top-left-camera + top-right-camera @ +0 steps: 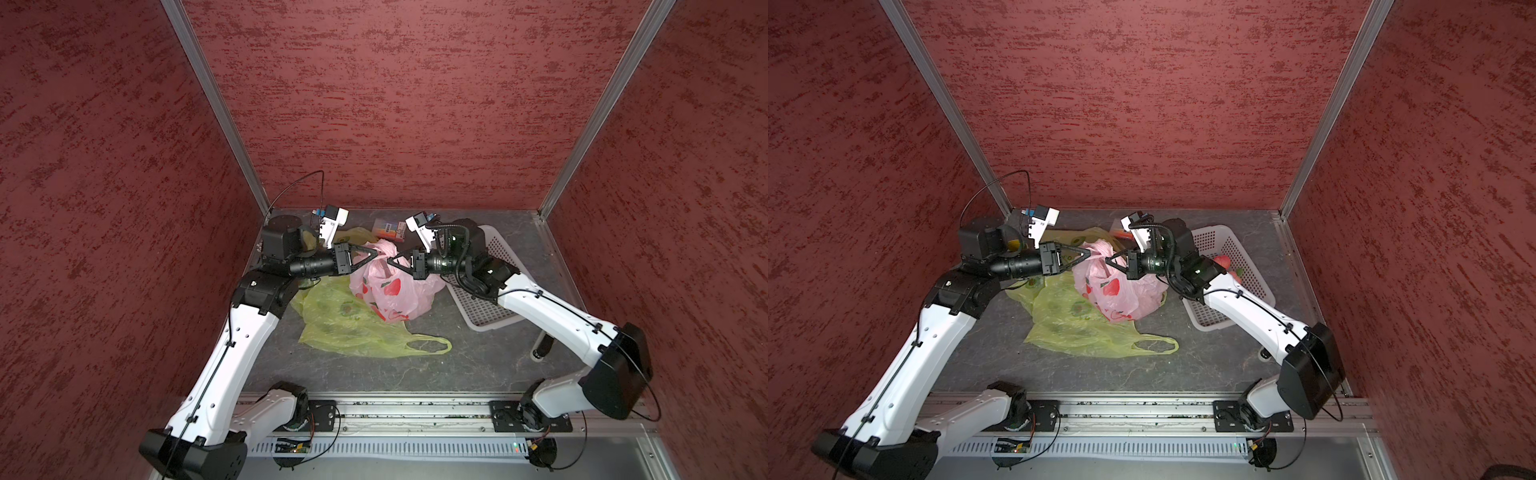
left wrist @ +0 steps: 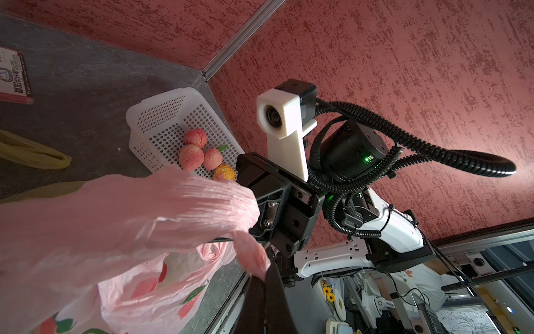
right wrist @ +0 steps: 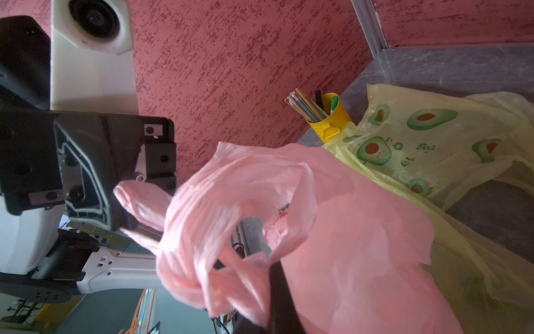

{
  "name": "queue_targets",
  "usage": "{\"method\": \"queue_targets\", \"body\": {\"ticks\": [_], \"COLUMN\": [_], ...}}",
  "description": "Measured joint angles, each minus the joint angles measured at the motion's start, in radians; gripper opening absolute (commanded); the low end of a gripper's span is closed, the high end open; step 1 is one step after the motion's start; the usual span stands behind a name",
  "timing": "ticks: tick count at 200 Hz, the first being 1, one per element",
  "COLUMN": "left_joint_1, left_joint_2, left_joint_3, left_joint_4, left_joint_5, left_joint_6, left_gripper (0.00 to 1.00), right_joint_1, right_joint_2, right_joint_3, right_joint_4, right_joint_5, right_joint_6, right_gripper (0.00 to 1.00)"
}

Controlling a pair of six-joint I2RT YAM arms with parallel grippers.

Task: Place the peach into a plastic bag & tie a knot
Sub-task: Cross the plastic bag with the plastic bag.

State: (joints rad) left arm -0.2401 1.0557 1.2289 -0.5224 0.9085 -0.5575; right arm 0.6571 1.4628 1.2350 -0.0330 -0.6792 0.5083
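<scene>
- Left claw (image 1: 377,252) pinched tight on a pink bag (image 1: 395,291) handle
- Right claw (image 1: 394,261) clamped on the other handle
- Basket (image 1: 494,320) at the bag's three o'clock, peaches (image 2: 190,156) inside

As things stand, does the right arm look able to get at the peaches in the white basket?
Probably not yet: the right gripper is shut on a handle of the pink bag, and its own arm crosses over the basket holding the peaches.
</scene>
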Motion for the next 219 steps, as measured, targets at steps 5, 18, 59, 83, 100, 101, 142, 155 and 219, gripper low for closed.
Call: {"method": "queue_targets", "body": {"ticks": [5, 18, 59, 83, 100, 101, 142, 155, 219], "left_joint_1": [0.000, 0.000, 0.017, 0.009, 0.005, 0.005, 0.047, 0.083, 0.145], "left_joint_2": [0.000, 0.001, 0.034, 0.042, 0.040, 0.039, -0.017, -0.057, -0.238], "left_joint_3": [0.000, 0.000, 0.045, 0.064, 0.071, 0.071, 0.069, 0.068, -0.112], "left_joint_4": [0.000, 0.000, -0.013, 0.011, 0.024, 0.025, 0.019, 0.019, 0.112], "left_joint_5": [0.000, 0.004, 0.055, 0.092, 0.106, 0.107, 0.070, 0.047, 0.003], "left_joint_6": [-0.003, -0.003, 0.001, 0.006, 0.025, 0.027, 0.066, 0.079, 0.171], "left_gripper": [0.00, 0.00, 0.01, 0.23, 0.47, 0.49, 0.77, 0.80, 0.89], "right_joint_1": [0.000, 0.000, -0.009, -0.018, -0.025, -0.026, -0.033, -0.033, -0.039], "right_joint_2": [0.000, 0.000, -0.020, -0.027, -0.029, -0.029, -0.030, -0.030, -0.032], "right_joint_3": [0.000, 0.000, -0.011, -0.019, -0.039, -0.041, -0.053, -0.052, -0.030], "right_joint_4": [0.000, 0.002, 0.014, 0.047, 0.080, 0.083, 0.150, 0.166, 0.260], "right_joint_5": [0.000, -0.002, -0.055, -0.111, -0.151, -0.154, -0.234, -0.252, -0.335], "right_joint_6": [0.000, -0.001, -0.001, 0.010, 0.039, 0.041, 0.112, 0.126, 0.219], "right_gripper": [0.00, 0.00, 0.00, 0.00, 0.00, 0.00, 0.00, 0.00, 0.00]}}
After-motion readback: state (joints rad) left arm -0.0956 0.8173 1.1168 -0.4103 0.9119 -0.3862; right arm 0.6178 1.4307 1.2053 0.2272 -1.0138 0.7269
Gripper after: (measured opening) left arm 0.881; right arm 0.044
